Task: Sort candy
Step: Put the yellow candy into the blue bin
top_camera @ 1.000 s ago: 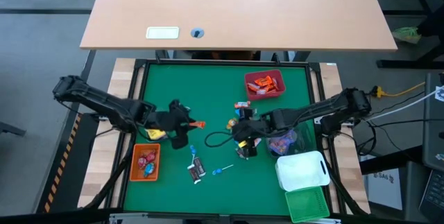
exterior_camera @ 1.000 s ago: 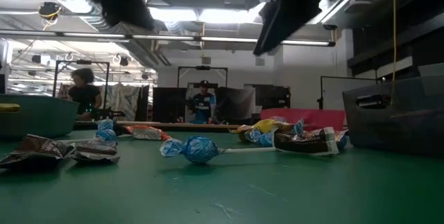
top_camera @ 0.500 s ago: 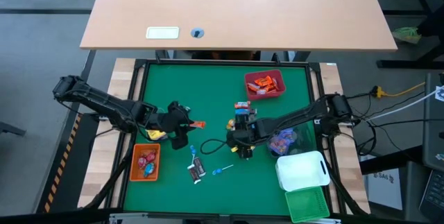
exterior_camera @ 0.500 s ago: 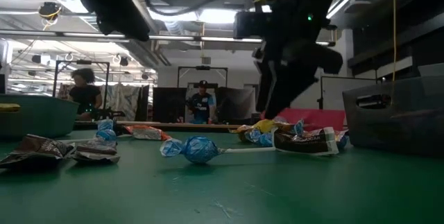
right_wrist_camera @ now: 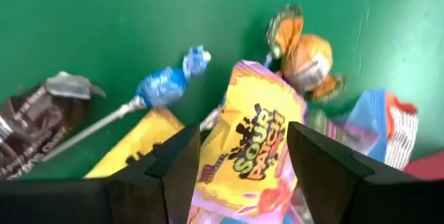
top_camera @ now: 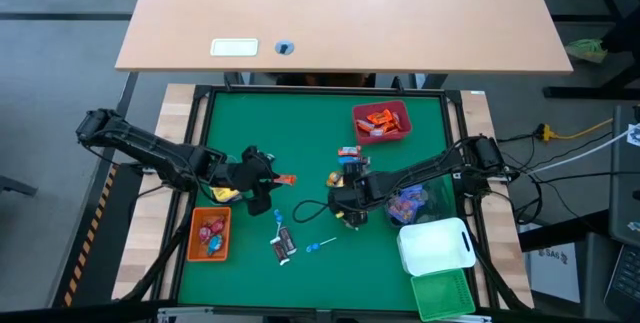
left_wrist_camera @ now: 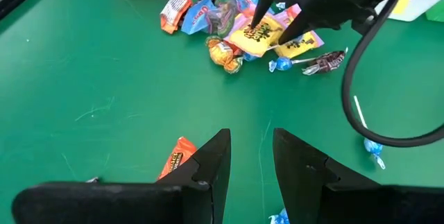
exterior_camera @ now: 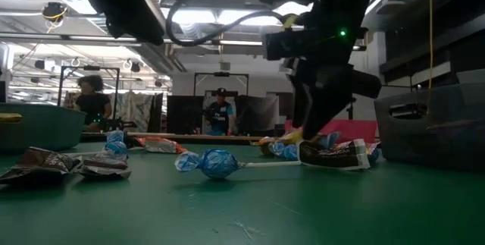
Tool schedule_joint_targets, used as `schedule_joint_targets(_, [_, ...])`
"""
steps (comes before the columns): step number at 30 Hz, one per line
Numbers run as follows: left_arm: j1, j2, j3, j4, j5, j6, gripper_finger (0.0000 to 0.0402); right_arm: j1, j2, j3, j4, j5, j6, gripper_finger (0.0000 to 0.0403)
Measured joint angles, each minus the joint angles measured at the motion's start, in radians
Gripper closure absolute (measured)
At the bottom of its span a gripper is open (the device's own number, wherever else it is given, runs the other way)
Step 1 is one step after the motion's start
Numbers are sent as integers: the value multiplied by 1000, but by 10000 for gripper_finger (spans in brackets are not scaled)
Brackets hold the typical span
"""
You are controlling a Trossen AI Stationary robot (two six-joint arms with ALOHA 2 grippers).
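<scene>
Wrapped candy lies in a loose pile (top_camera: 343, 171) on the green mat. My right gripper (right_wrist_camera: 243, 137) is open and low over this pile, pointing down. Its fingers stand on either side of a yellow Sour Patch packet (right_wrist_camera: 255, 135), which also shows in the left wrist view (left_wrist_camera: 258, 35) and the low view (exterior_camera: 291, 135). An orange sweet (right_wrist_camera: 306, 56), a blue lollipop (right_wrist_camera: 161, 85) and a dark brown wrapper (right_wrist_camera: 35, 116) lie around the packet. My left gripper (left_wrist_camera: 250, 141) is open and hovers left of the pile (top_camera: 272, 185), beside an orange wrapper (left_wrist_camera: 175, 159). My right gripper comes at the yellow packet from above with one finger (left_wrist_camera: 264, 10) on each side of it. Whether the fingers touch the packet I cannot tell. The packet lies flat on the other sweets.
A red bin (top_camera: 404, 113) stands behind the pile, an orange bin (top_camera: 196, 235) near the left arm. Clear (top_camera: 432, 201), white (top_camera: 436, 248) and green (top_camera: 444, 295) bins line the right side. A blue lollipop (top_camera: 318, 247), dark wrappers (top_camera: 284, 246) and blue sweets (top_camera: 277, 218) lie on the mat.
My right gripper has come down from well above the mat onto the candy pile and shifted slightly toward the table's left, ending with its fingers astride the yellow packet. The left arm and the candy have kept still.
</scene>
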Motion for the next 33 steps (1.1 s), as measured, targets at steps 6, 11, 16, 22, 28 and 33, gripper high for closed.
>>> schedule_joint_targets(6, [0, 0, 0, 0, 0, 0, 303, -6, 0, 0, -9, -7, 44, 187])
schedule_joint_targets(11, [0, 0, 0, 0, 0, 0, 303, -25, 6, 0, -26, -16, 46, 200])
schedule_joint_targets(16, [0, 0, 0, 0, 0, 0, 303, -46, 6, 0, -39, -41, 46, 267])
schedule_joint_targets(22, [0, 0, 0, 0, 0, 0, 303, -52, 6, 0, -39, -79, 42, 379])
schedule_joint_targets(28, [0, 0, 0, 0, 0, 2, 303, -51, 6, 0, -39, -79, 34, 380])
schedule_joint_targets(33, [0, 0, 0, 8, 16, 108, 303, -51, 2, 46, -84, -81, 31, 398])
